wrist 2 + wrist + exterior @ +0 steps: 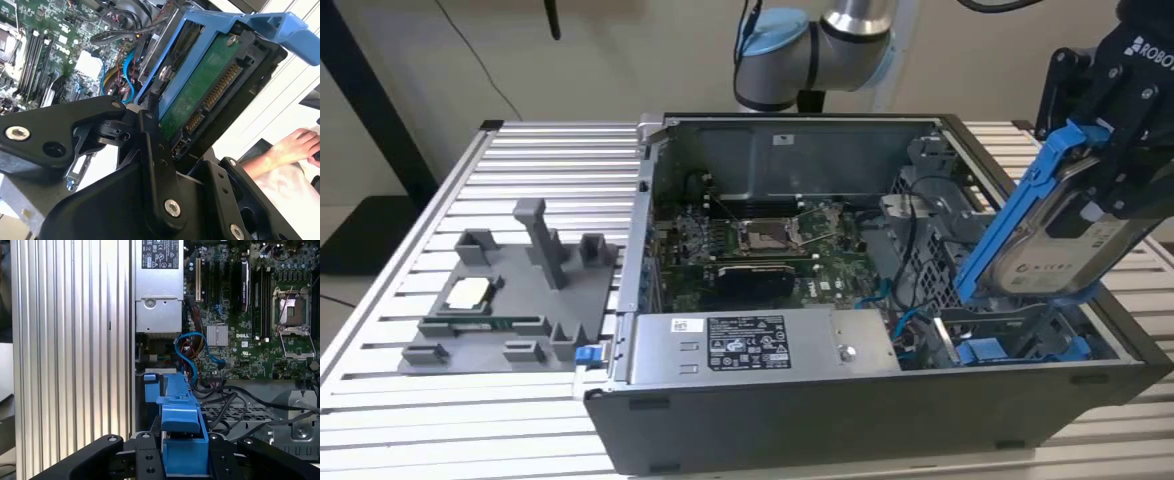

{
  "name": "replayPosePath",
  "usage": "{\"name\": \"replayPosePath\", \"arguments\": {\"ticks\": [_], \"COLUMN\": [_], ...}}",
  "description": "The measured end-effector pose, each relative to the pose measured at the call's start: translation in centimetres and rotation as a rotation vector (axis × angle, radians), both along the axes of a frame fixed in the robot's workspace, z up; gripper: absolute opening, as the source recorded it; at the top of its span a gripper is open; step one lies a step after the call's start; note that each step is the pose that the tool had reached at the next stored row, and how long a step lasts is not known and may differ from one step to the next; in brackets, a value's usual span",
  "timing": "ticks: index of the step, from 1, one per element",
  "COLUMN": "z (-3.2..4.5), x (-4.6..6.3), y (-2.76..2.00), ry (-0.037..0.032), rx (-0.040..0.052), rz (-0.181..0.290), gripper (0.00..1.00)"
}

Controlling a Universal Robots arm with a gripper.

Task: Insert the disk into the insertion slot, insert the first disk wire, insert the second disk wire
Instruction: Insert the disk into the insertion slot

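Note:
My gripper (1105, 160) is shut on the disk (1051, 240), a silver drive with a white label in a blue carrier. It hangs steeply tilted over the case's corner at the exterior view's right, its lower end just above the insertion slot (1014, 350) with blue tabs. In the second wrist view the disk's green circuit board (200, 95) and connectors face the camera between my black fingers (150, 135). The first wrist view shows the carrier's blue edge (182, 430) in my gripper (182, 457), with a blue slot tab (151, 387) beyond it. Loose blue cables (192, 347) curl beside the slot.
The open computer case (854, 400) lies on a slatted metal table (520, 160). A grey labelled power-supply box (747, 345) sits along its front, the motherboard (761, 240) behind. A grey fixture tray (507, 300) lies at the exterior view's left. A person's hand (295, 147) rests nearby.

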State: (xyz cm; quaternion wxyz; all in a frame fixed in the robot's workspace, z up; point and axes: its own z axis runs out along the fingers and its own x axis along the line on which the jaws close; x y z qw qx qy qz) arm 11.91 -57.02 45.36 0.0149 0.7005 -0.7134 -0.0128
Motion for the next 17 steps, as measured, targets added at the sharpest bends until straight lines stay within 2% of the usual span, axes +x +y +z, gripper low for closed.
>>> {"name": "replayPosePath", "arguments": {"ticks": [5,17], "z": [-0.07,-0.81], "x": [0.00,0.00], "y": [-0.01,-0.01], "ry": [0.0000,0.0007], "rx": [0.0001,0.0001], "rz": [0.000,0.000], "gripper": [0.33,0.33]}}
